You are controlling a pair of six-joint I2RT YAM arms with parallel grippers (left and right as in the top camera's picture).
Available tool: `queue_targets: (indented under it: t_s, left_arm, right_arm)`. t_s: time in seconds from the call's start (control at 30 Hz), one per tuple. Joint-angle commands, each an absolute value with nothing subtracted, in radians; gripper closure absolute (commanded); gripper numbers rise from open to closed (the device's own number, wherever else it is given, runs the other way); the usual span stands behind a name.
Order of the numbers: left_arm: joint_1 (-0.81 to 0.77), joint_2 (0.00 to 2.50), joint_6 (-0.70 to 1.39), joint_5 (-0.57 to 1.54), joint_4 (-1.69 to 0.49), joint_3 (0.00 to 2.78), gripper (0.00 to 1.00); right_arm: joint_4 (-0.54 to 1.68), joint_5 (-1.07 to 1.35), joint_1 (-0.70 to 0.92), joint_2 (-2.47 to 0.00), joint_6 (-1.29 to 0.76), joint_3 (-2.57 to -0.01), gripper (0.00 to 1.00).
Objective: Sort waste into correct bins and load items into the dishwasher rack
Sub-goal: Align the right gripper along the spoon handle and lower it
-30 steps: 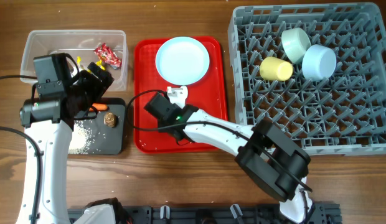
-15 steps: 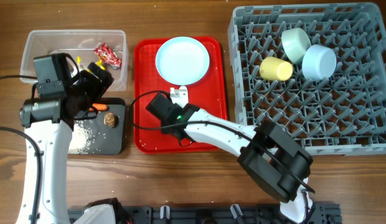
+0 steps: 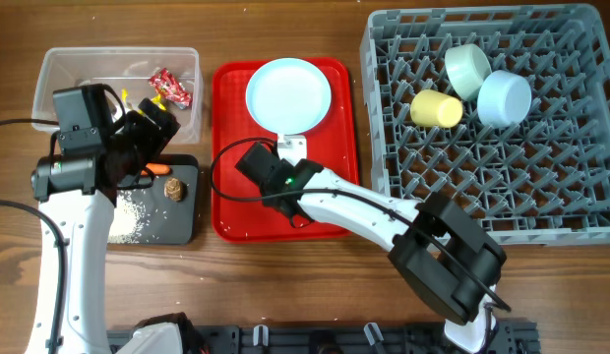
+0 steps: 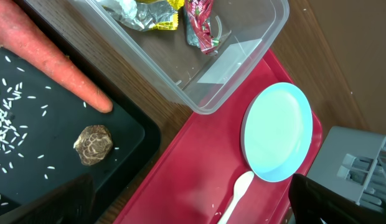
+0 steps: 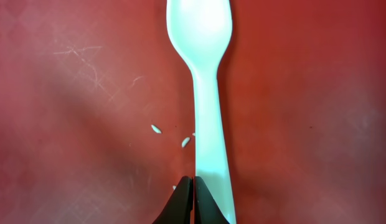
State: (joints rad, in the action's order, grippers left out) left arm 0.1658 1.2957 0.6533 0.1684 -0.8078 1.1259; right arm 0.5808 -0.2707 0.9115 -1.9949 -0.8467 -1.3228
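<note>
While the right arm reached across the red serving tray (image 3: 231, 202), the right gripper (image 5: 192, 186) was closed, its two fingertips pressed together and gripping nothing. The tips lay at the left edge of the handle of the white plastic spoon (image 5: 205, 93); whether they touched it could not be told. The spoon lay flat on the red tray, bowl end toward the round light-blue plate (image 3: 288, 94), with a few stray grains beside its handle.

The left gripper (image 3: 148, 133) hung with its fingers spread wide and empty, above the near edge of the clear tub (image 3: 59, 74) and the black tray (image 3: 177, 224). The tub held the red and yellow wrappers (image 3: 170, 87). On the black tray lay the orange carrot (image 4: 50, 65), the small brown lump (image 4: 93, 144) just beside its tip, and the loose white rice (image 3: 133, 211).

In the grey dishwasher rack (image 3: 482, 197), at the right, the small yellow cup (image 3: 436, 109), the pale green bowl (image 3: 467, 69) and the light-blue bowl (image 3: 504, 98) rested close together among the pegs.
</note>
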Motion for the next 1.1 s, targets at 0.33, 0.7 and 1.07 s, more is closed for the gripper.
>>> queue_targets:
  t_s: [0.33,0.7,1.07]
  left_arm:
    - [0.172,1.287,0.662,0.166,-0.806,1.139,0.0]
    - [0.172,1.287,0.662,0.166,-0.806,1.139,0.0]
    - [0.172,1.287,0.662,0.166,-0.806,1.139,0.0]
  right_arm:
    - [0.57,-0.152,0.908,-1.97,-0.759,-1.33,0.96]
    - [0.607,-0.173,0.905,-1.975,-0.781,-1.329,0.96]
    - [0.598,-0.103,0.855,-2.006,-0.789,-1.329,0.96]
